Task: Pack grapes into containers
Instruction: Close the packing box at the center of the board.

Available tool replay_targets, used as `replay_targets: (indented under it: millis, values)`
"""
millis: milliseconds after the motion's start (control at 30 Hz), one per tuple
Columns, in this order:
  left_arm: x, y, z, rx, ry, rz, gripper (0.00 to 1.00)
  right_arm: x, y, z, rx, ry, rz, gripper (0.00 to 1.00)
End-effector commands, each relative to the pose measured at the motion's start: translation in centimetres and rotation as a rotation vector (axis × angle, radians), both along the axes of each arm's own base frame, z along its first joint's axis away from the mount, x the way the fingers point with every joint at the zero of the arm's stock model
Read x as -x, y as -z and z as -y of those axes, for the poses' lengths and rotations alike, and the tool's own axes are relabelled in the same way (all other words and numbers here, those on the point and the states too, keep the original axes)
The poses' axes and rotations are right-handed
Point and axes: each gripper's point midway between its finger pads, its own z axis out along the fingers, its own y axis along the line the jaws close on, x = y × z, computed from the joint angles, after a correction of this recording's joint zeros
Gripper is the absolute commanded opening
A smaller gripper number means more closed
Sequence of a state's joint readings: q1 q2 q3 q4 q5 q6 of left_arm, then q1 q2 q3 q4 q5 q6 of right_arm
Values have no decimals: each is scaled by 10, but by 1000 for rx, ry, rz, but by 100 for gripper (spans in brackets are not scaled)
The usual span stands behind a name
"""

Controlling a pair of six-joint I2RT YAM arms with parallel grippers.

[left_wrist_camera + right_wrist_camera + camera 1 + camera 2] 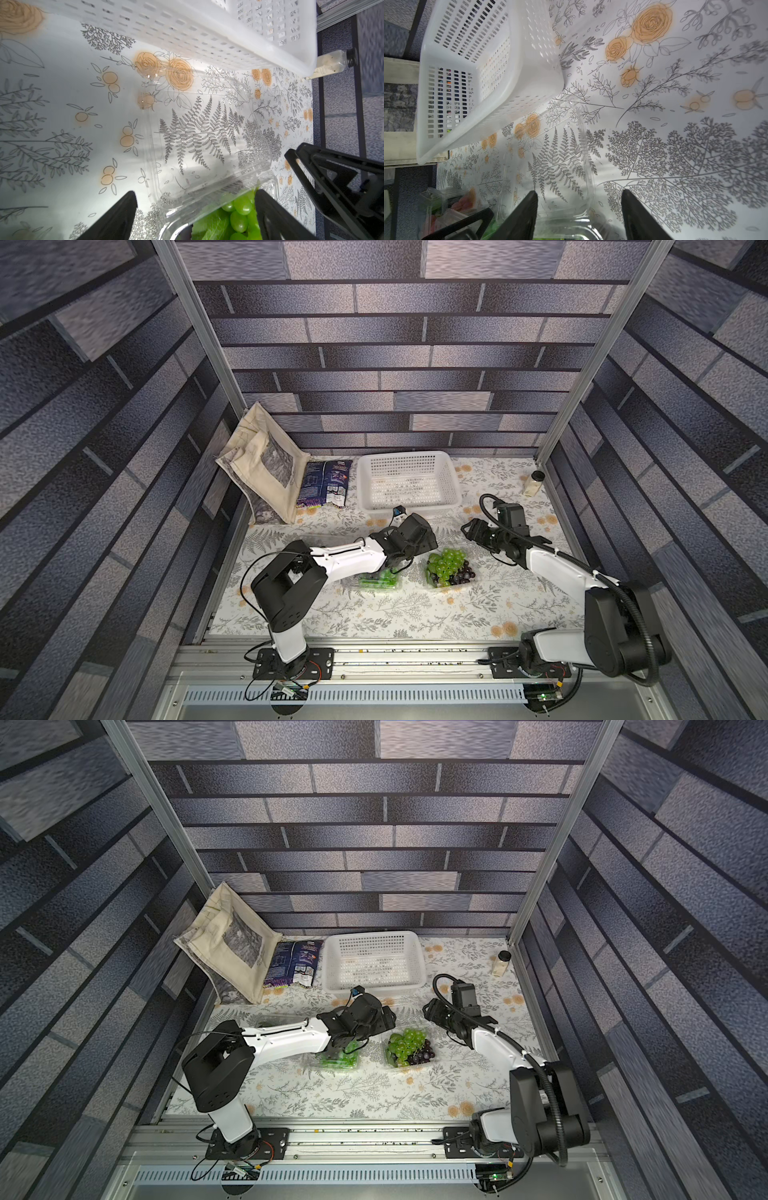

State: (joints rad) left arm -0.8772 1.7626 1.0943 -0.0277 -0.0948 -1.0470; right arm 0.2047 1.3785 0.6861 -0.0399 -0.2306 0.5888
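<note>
Item 1, left gripper [195, 216]: fingers spread wide, nothing pinched. It hangs low over the open lid of the right-hand punnet, a clear clamshell just beside the left gripper near mid-table. The left wrist view shows bright green grapes [239, 209] with a green leaf lying in the right-hand punnet's base between the fingers. Its hinged lid [207, 135] is laid open flat on the floral tablecloth [415, 614], toward the basket.

Item 2, right gripper [579, 212]: fingers apart, gripping nothing. The raised edge of a clear open lid [584, 149] runs between them, and contact cannot be confirmed.

Item 3, right-hand punnet [451, 588]: it stands near the left-hand one, apart from it, and shows in both top views. It holds a heaped pale green bunch [446, 562] with dark purple grapes [463, 574] at its side nearer the right arm. The heap rises above the rim.

Item 4, third punnet [272, 1020]: it is partly hidden behind the left forearm, and its contents cannot be made out there.

Item 5, other items at the back of the table. The white perforated basket [405, 456] sits at centre, with no grapes visible inside. A cloth tote bag [262, 464] leans in the back left corner. A dark snack packet [326, 485] lies between bag and basket. A small capped bottle [533, 485] stands upright at the back right.
</note>
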Motion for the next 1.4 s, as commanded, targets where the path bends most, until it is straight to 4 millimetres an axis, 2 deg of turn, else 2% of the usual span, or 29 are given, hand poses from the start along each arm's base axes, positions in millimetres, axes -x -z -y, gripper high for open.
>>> replay_targets:
  millis: [0, 367, 533, 667, 867, 967, 1367]
  values:
    - [-7, 0, 7, 5, 27, -13, 91, -23, -16, -10, -51, -43, 74, 65]
    - [-18, 10, 11, -24, 39, -45, 91, -41, 7, -18, -80, -90, 41, 62]
    - [-21, 12, 16, -27, 55, -48, 91, -41, 14, -20, -86, -101, 29, 60]
    - [-21, 11, 20, -26, 69, -43, 91, -36, 16, -21, -97, -113, 31, 58]
    - [-13, 7, 28, -20, 104, -36, 91, -23, 15, -24, -129, -121, 36, 46]
    - [-6, 4, 33, -20, 121, -33, 91, -12, 17, -23, -142, -121, 24, 44]
    - [14, -1, 39, -24, 144, -19, 91, 18, 8, -19, -161, -115, 34, 41]
